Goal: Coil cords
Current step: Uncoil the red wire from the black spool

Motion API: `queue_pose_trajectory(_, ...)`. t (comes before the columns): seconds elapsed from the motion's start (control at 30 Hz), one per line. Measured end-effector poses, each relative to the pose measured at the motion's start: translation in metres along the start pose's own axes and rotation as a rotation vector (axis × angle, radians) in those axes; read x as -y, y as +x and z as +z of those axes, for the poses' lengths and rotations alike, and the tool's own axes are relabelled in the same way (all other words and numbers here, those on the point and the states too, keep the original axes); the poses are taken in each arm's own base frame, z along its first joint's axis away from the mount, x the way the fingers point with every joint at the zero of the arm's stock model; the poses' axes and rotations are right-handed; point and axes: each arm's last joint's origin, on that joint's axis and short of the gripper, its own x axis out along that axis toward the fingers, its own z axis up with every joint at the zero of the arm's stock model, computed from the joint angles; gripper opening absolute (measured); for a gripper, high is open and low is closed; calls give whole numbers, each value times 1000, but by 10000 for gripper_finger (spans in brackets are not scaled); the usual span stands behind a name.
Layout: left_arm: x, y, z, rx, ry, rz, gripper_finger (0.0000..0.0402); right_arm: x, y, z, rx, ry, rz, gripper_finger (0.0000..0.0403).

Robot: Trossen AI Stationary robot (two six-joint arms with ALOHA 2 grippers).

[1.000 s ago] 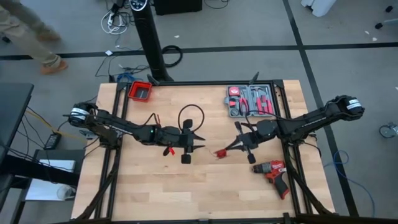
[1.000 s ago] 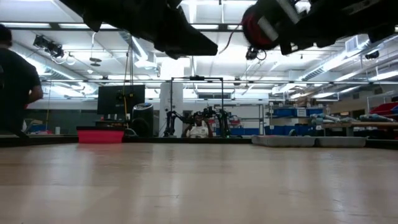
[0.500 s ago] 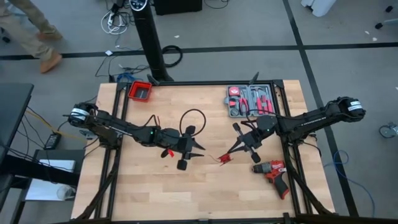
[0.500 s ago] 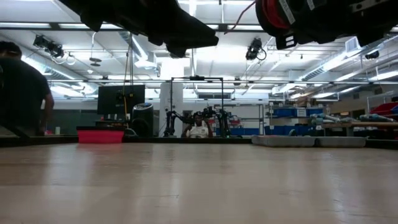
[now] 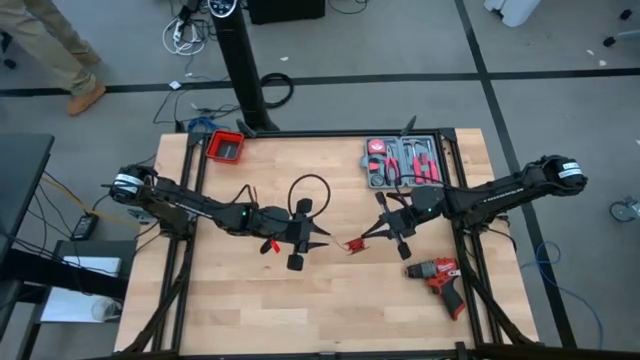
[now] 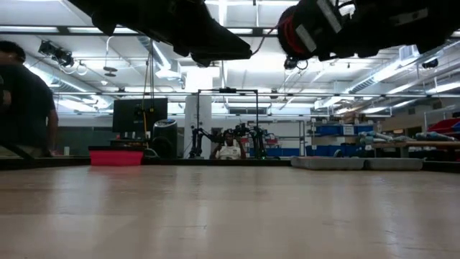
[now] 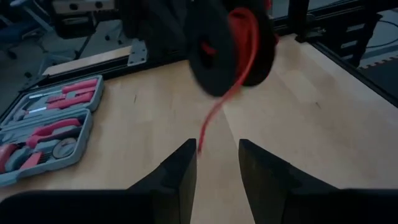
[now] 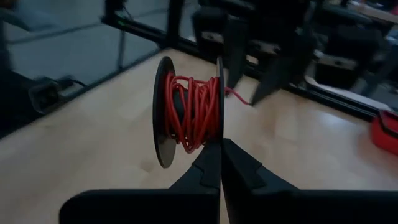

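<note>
Wooden table [image 5: 220, 300]. Red bin [image 5: 226, 147] at far left corner. Open tool case [image 5: 402, 162] with red-handled tools near far right corner. Red drill [image 5: 438, 281] lying near right edge, toward near side. Person [image 5: 50, 50] walking on floor beyond table.

Two dark slim jointed arms, silver-ringed bases, dark wedge-shaped fingers [image 7: 180, 177].

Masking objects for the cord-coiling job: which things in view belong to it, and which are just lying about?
In the job: red wire on its black spool, pinched by the shut right gripper; open left gripper by the loose red end.
Lying about: drill; tool case; red bin.
</note>
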Motion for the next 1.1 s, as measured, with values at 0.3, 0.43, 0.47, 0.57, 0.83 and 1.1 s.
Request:
queue_pose_trajectory(0.3,0,0,0,0,1,1,124,1,8,-4,-9,-11,-35,0)
queue_pose_trajectory(0.43,-1,0,-2,-22,4,32,124,2,13,-6,-14,-10,-33,0)
queue_pose_trajectory(0.47,-1,0,-2,-28,6,37,124,2,14,-5,-15,-10,-33,0)
queue_pose_trajectory(0.57,-1,0,-4,-44,17,39,124,2,16,-4,-1,-12,-36,0)
queue_pose_trajectory(0.83,-1,0,-5,-53,36,45,124,3,16,-1,35,-16,-46,0)
queue_pose_trajectory(1.1,-2,0,-5,-59,36,83,124,3,16,-1,34,-6,-44,0)
